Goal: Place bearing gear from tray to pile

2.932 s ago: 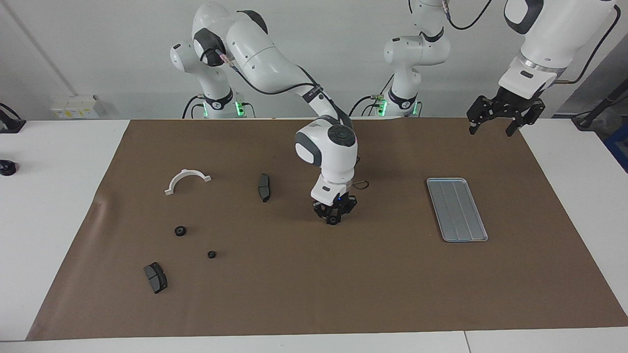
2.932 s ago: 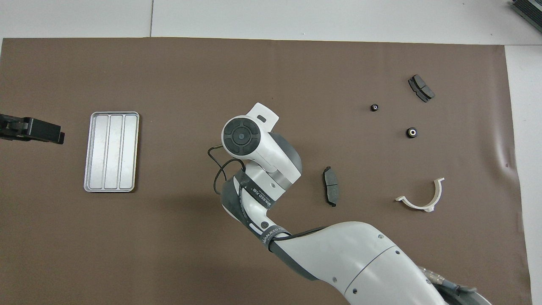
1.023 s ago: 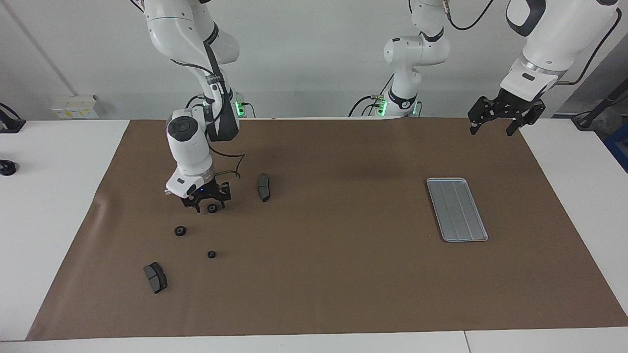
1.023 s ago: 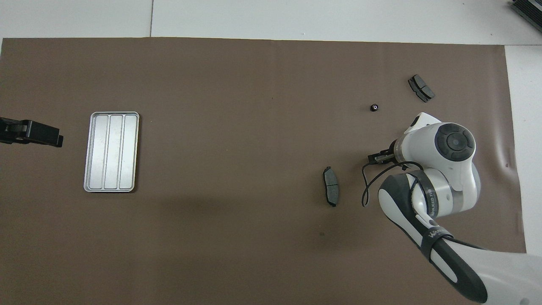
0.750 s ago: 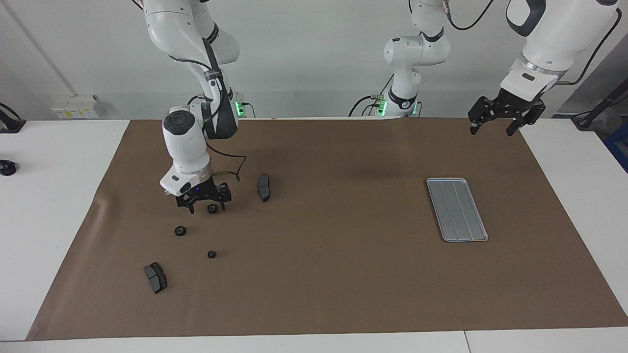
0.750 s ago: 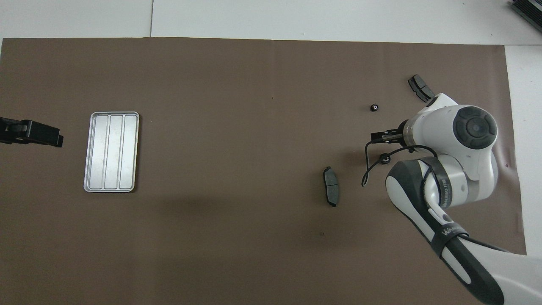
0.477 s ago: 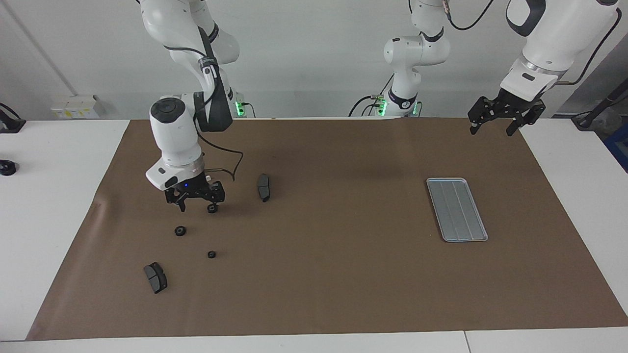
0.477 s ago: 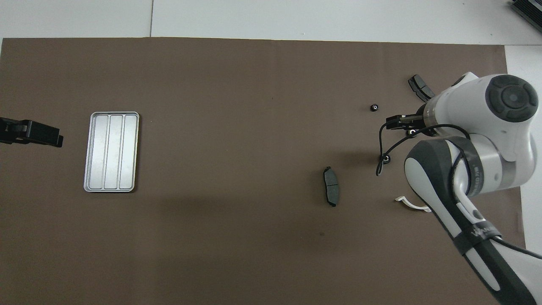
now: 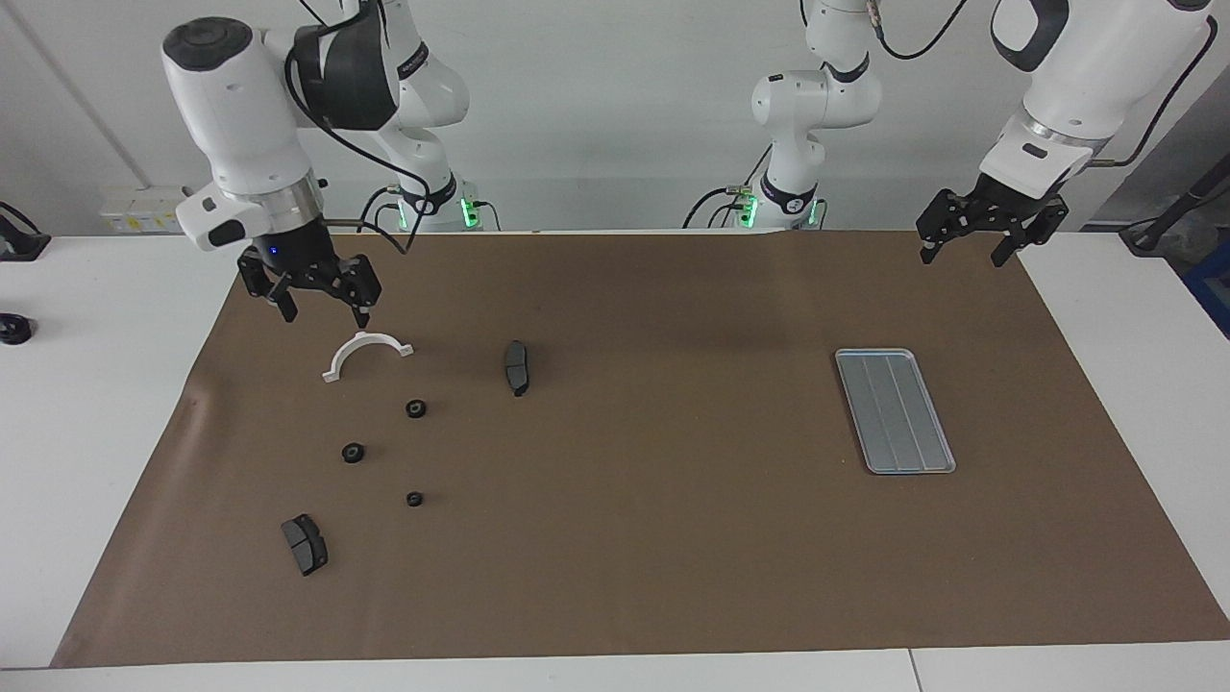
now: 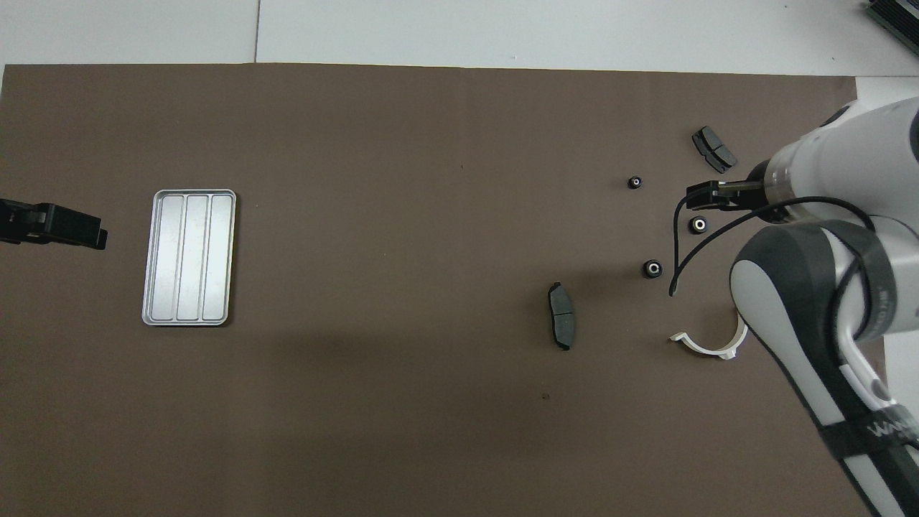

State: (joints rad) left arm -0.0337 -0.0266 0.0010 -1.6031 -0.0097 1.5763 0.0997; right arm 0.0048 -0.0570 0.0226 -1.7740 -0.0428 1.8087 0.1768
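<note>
The flat silver-grey ridged metal tray (image 9: pixel 894 410) lies at about three o'clock on the brown mat (image 9: pixel 673 577) in the facing view and carries nothing. Three small black round bearing gears (image 9: pixel 415 408) rest on the mat at about nine o'clock, among the pile of a white half-ring bracket (image 9: pixel 366 354) and two dark grey curved brake pads (image 9: pixel 517 367). The gear closest to the bracket sits at about five o'clock of it, apart from it. The right pincer (image 9: pixel 325 312) hangs released and empty above the mat, at about eleven o'clock of the bracket. The left pincer (image 9: pixel 961 258) waits released and empty over the mat at about twelve o'clock of the tray. Judgement: delivery looks complete and the step in hand is the withdrawal. To do it well, the right arm should rise straight before travelling, keeping its loose black cable (image 10: pixel 678 244) clear of the gears, which may roll if brushed. The white worktop (image 9: pixel 96 432) offers room to park.
</note>
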